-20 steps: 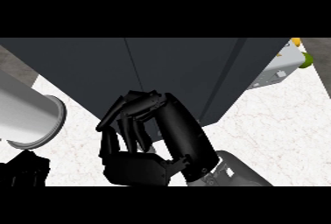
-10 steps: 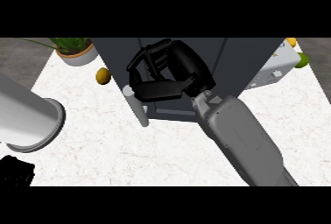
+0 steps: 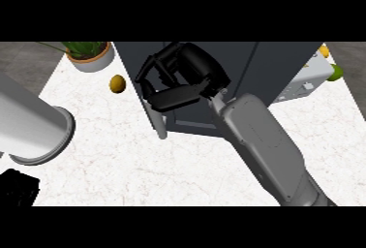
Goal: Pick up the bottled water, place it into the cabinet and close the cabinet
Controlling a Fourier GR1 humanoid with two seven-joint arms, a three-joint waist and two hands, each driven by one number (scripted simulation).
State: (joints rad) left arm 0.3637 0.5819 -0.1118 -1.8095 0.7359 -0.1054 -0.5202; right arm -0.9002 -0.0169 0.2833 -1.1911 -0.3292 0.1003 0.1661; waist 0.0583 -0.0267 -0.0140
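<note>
At twelve o'clock: cabinet [image 3: 279, 68] is standing dark on the counter [image 3: 129, 164].
Right hand [image 3: 178, 80]: fingers are curling, clenched, against the cabinet door's edge.
Left hand [image 3: 18, 189]: cannot tell.
Seven o'clock: counter is lying open.

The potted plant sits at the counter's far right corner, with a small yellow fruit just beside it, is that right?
Not quite. In the head view the potted plant sits at the counter's far left corner, not the right. The small yellow fruit does lie just beside it.
</note>
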